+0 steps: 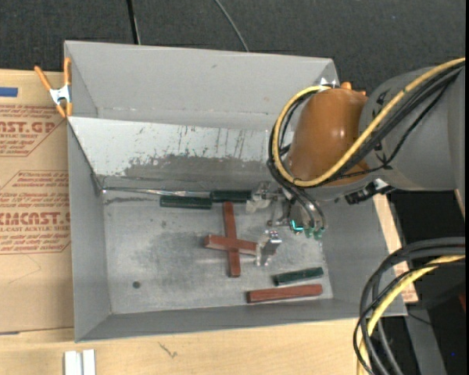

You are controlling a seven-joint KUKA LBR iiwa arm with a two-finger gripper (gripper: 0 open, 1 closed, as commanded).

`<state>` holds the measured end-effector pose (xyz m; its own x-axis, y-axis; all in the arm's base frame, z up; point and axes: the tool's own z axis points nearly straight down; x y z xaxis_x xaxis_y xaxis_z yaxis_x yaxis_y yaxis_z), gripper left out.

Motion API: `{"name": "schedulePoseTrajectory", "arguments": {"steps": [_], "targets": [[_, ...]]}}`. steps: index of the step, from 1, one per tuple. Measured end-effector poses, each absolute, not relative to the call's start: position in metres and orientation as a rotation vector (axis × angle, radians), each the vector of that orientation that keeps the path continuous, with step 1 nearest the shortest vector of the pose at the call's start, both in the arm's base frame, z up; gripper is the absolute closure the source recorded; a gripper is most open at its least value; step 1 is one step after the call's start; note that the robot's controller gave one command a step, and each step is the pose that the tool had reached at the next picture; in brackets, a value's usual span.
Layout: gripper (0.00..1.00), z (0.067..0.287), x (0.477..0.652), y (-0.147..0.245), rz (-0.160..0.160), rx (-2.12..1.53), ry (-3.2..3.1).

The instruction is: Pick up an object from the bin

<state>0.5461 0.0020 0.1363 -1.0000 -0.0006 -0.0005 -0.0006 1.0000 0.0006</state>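
Observation:
My gripper point(270, 244) hangs low in the middle right of the bin, under the orange wrist cover. It is just at the right end of a red-brown stick point(223, 244) that lies crosswise. A second red-brown stick point(230, 229) lies over it, and the two form a cross. A short dark green stick point(298, 275) lies just in front and to the right of my gripper. Nearer the bin's front wall lies a red stick point(285, 293).
Two short dark green sticks lie end to end along the foot of the back wall, left of the gripper. The arm and its cables cover the bin's right side.

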Motion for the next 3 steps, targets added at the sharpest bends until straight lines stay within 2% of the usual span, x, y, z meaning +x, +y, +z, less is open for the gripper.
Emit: {"name": "schedulePoseTrajectory", "arguments": {"steps": [1,2,3], "targets": [[1.00,0.077,0.538,0.008,0.001,-0.044,3.125],[1.00,0.077,0.538,0.008,0.001,-0.044,3.125],[1.00,0.210,0.554,-0.008,0.000,-0.080,3.137]]}}
